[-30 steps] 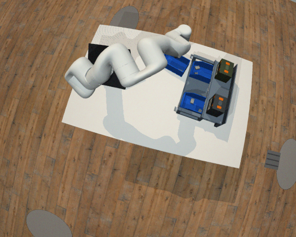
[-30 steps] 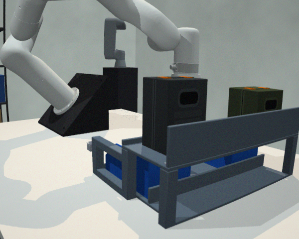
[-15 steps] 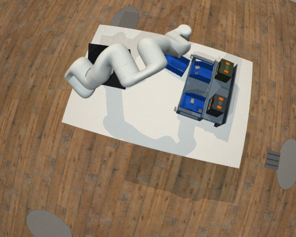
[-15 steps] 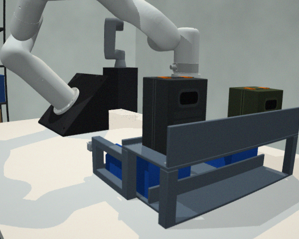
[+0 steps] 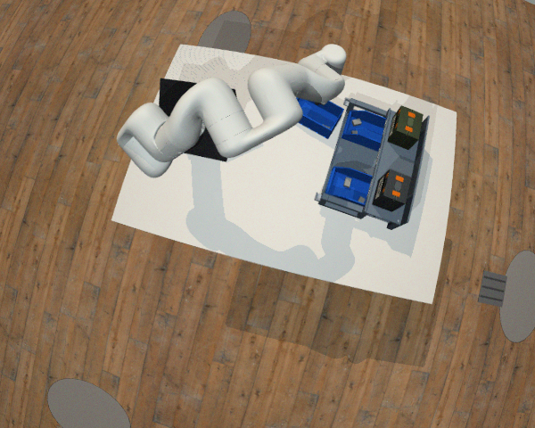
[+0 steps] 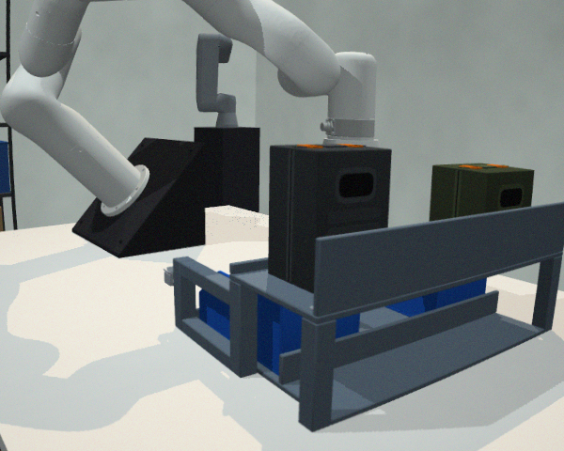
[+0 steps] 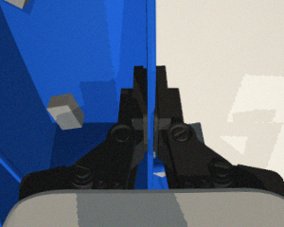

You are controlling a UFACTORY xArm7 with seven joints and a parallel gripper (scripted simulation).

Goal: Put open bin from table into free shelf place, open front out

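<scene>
The task's blue bin (image 5: 320, 119) (image 7: 90, 52) is on the table left of the shelf, turned at an angle to it. Grey parts (image 7: 66, 112) lie inside. My gripper (image 7: 149, 84) is shut on the bin's side wall, one finger inside and one outside; the arm hides it in the top view and a dark box hides it in the exterior view. On the grey shelf (image 5: 350, 155) (image 6: 443, 262), one blue bin (image 5: 370, 132) stands at the far end and another (image 5: 338, 187) at the near end, both holding parts. The free place lies between them.
On the shelf's upper board (image 5: 381, 167) stand a dark box (image 5: 390, 191) (image 6: 291, 218) and a green box (image 5: 406, 128) (image 6: 443, 194), behind the bins. The shelf's end frames rise beside the row. The arm's black mount (image 5: 209, 147) (image 6: 170, 204) stands at the table's other side.
</scene>
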